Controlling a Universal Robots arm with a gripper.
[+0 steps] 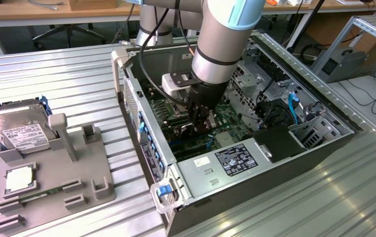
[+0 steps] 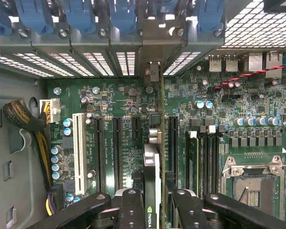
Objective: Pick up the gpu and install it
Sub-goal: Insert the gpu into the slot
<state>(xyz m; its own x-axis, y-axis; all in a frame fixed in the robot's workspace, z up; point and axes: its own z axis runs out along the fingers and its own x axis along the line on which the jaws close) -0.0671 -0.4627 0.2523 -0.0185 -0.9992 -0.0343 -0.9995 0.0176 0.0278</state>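
Observation:
My gripper (image 1: 201,122) is down inside the open computer case (image 1: 319,148), just above the green motherboard (image 1: 230,123). In the wrist view the gpu (image 2: 153,157) stands edge-on between my two black fingers (image 2: 132,207), which press on either side of it. Its pale metal bracket (image 2: 155,45) reaches the case's rear slot panel. The card runs along the motherboard between two long black expansion slots (image 2: 117,152). The gripper (image 2: 157,198) is shut on the card. I cannot tell whether the card's edge sits in a slot.
A grey holder (image 1: 92,170) at the exterior view's left carries a silver hard drive (image 1: 20,133), a processor chip (image 1: 20,180) and a slim RAM stick (image 1: 39,193). Case walls, blue latches (image 2: 76,14), cables (image 2: 31,124) and the processor socket (image 2: 250,176) hem in the gripper.

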